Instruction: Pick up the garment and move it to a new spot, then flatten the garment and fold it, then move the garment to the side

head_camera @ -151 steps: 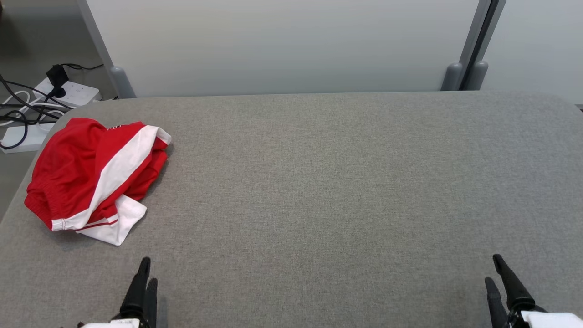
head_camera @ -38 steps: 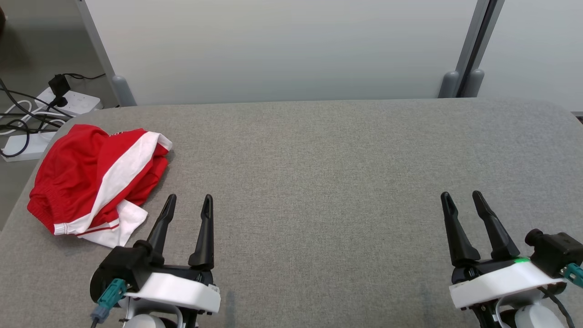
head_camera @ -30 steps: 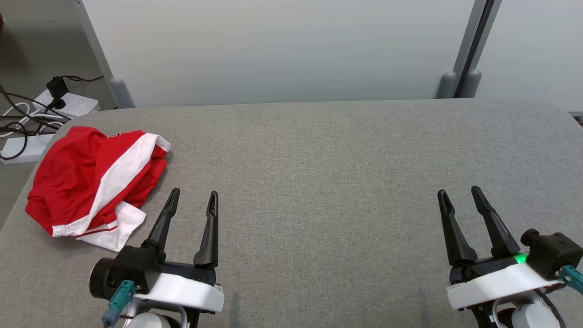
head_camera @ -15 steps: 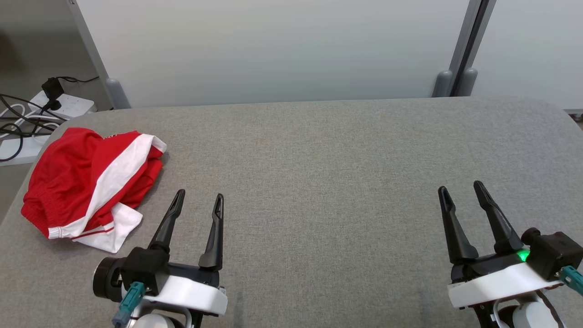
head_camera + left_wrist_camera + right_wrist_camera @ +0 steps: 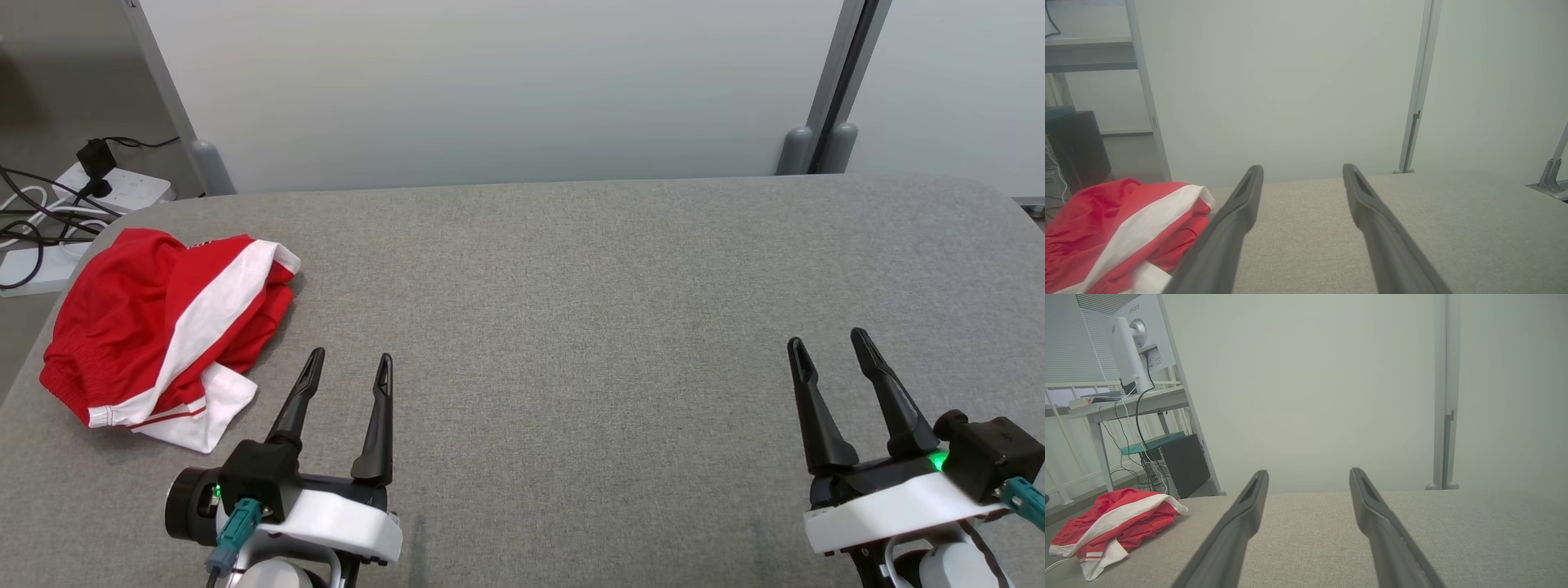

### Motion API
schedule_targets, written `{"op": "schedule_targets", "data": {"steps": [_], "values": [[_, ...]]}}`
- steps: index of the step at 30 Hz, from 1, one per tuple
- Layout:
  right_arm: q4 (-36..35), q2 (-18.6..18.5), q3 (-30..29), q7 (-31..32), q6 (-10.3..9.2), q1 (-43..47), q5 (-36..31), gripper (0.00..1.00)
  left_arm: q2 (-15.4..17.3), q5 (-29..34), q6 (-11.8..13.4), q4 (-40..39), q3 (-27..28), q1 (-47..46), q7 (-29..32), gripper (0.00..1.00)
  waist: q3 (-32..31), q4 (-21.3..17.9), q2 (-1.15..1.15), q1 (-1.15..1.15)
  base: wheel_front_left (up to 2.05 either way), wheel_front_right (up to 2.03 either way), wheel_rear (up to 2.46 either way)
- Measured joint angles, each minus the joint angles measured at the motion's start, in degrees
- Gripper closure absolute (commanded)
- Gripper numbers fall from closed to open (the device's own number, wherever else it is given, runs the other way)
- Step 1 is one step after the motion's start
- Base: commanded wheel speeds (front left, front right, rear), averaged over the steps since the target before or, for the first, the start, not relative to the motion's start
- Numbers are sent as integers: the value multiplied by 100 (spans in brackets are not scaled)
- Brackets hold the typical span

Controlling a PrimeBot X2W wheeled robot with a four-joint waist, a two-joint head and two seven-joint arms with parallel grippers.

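Red and white garment (image 5: 159, 327) bunched up at the table's (image 5: 571, 327) far left corner.
It looks soft, light and floppy, so pinch a top fold. Left gripper (image 5: 347, 371) and right gripper (image 5: 833, 351) are both spread wide, holding nothing.

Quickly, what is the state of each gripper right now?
Left gripper: open, holding nothing.
Right gripper: open, holding nothing.

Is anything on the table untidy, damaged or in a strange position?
Only the red and white garment: it lies crumpled in a heap near the left edge of the grey table, bunched over itself and not flat. Nothing looks spilled or damaged.
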Motion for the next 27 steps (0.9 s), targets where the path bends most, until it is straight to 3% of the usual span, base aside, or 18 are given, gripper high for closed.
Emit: {"op": "schedule_targets", "data": {"steps": [13,27], "values": [[4,1,-19,1,0,0,-25,0,0,22,53,-11,31,0,0,0,38,118,0,0,0,0,0],[-54,-54,187,1,1,0,-33,0,0,23,157,-127,43,-1,-1,0,89,688,0,0,0,0,0]]}}
